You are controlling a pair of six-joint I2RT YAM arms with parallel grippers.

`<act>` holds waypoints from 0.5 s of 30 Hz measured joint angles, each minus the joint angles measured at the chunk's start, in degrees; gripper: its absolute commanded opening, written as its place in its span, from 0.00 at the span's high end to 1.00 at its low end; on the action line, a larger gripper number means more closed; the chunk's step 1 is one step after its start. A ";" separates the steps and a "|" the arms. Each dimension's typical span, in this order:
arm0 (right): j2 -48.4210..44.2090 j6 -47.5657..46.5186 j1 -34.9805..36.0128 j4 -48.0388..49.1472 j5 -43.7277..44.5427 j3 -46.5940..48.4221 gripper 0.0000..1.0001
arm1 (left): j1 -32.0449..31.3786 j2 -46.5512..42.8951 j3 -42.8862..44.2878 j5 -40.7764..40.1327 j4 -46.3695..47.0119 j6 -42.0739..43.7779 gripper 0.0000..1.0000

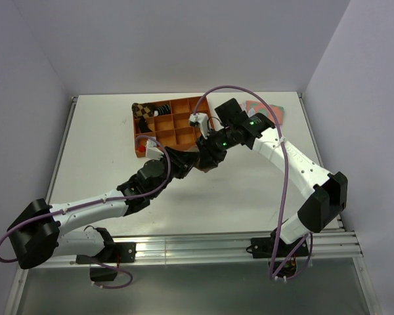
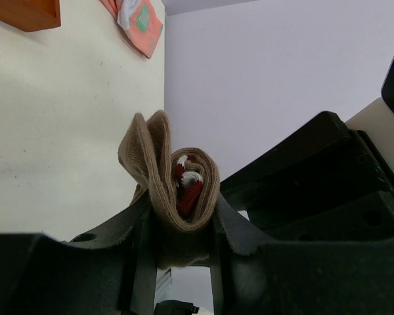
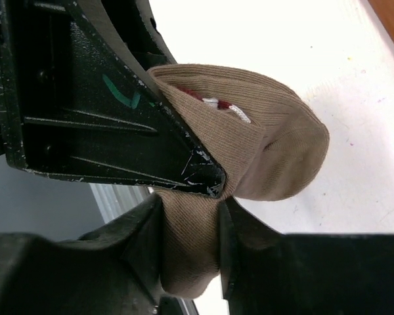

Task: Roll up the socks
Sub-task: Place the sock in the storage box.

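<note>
The left gripper (image 2: pixel 184 220) has its fingers (image 2: pixel 136 246) pinching the tan sock (image 2: pixel 163 157), which is folded on itself into a loose coil. Both wrist views look into the open end of that coil, where the maroon-and-white cuff (image 2: pixel 187 187) sits tucked inside the tan layers. The right gripper (image 3: pixel 190 220) also clamps this sock, its fingers (image 3: pixel 143 236) pressed on a lower fold. Only the right wrist view shows the sock's smooth rounded outer side and a black left finger lying flat against it from above. From the top camera the sock is almost wholly hidden, since the two grippers meet tip to tip over the middle of the table (image 1: pixel 98 151), just in front of the tray (image 1: pixel 184 122). That view alone shows the tray whole: orange, split into small cells, set toward the back of the table. The black sock (image 1: pixel 163 108) with white stripes lies in a back-row cell, beside the checkered roll (image 1: pixel 142 109) in the back left corner. Something dark and something red sit in cells down the left side, too small to tell what. Most of the other cells show bare orange floor. The pink socks (image 1: pixel 268 111) lie flat on the table to the right of the tray.
</note>
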 measured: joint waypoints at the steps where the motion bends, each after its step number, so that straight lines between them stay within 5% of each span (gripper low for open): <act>1: 0.00 0.13 0.04 0.02 0.22 0.00 0.55 | 0.00 0.00 0.00 -0.02 0.00 0.17 1.00; 5: -0.02 0.55 0.28 0.37 2.19 0.00 0.40 | 0.04 0.00 0.00 -0.17 -0.04 0.87 1.00; 15: -2.10 0.59 0.33 1.36 7.37 -1.22 0.35 | 2.95 -0.22 0.00 0.83 -0.04 2.23 1.00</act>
